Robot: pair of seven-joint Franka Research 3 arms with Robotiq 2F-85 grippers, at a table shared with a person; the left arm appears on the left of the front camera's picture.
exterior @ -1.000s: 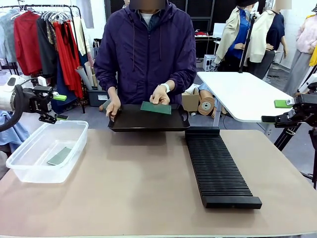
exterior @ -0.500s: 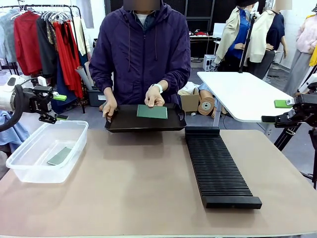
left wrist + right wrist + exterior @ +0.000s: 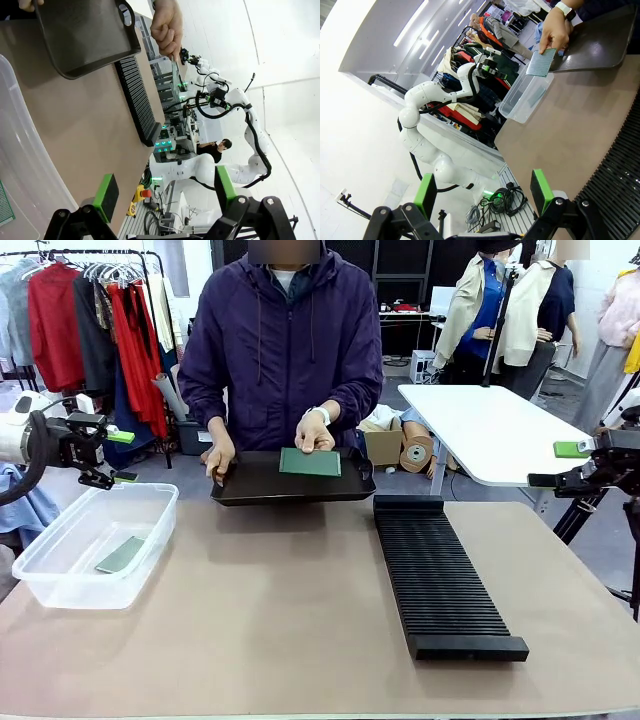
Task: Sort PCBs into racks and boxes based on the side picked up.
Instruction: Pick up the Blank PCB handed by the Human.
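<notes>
Front view showed the PCB (image 3: 312,464) dark-faced at the tray (image 3: 260,485) in a person's hand (image 3: 316,435); right wrist view caught its pale gridded side. Left gripper (image 3: 122,457) and right gripper (image 3: 555,465) both gaped empty, well off the tray.

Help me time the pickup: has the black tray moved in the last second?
Yes. The tray slid slightly left, its right corner drawing back from the far end of the slotted rack.

Green PCB (image 3: 310,462) pinched by top edge in person's hand (image 3: 316,436), apparently tilted, over black tray (image 3: 255,486). Second PCB (image 3: 120,555) flat inside clear tub (image 3: 75,592), table left, dotted face up. Black slotted rack (image 3: 440,580) lengthwise, table right.
</notes>
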